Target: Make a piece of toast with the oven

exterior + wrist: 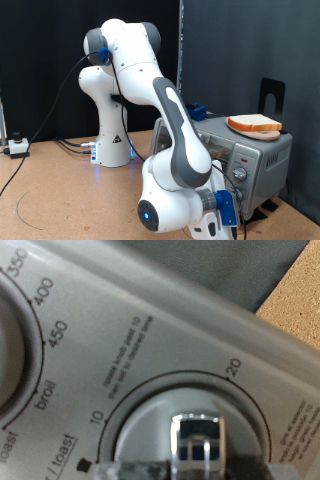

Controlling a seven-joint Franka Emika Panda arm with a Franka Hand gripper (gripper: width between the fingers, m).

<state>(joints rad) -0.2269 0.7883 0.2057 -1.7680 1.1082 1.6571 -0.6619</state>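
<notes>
The silver toaster oven stands at the exterior view's right. A slice of pale tan bread with a brown crust lies on top of it. My gripper is low in front of the oven's knob panel, right up against it. The wrist view is filled by that panel: a chrome timer knob with marks 10 and 20 sits directly ahead, and part of the temperature dial, marked 350 to 450 and broil, is beside it. My fingers do not show clearly. The oven door and rack are partly hidden by the arm.
The oven sits on a cork tabletop. A small white box and loose cables lie at the exterior view's left. A black stand rises behind the oven, and a dark curtain is at the back.
</notes>
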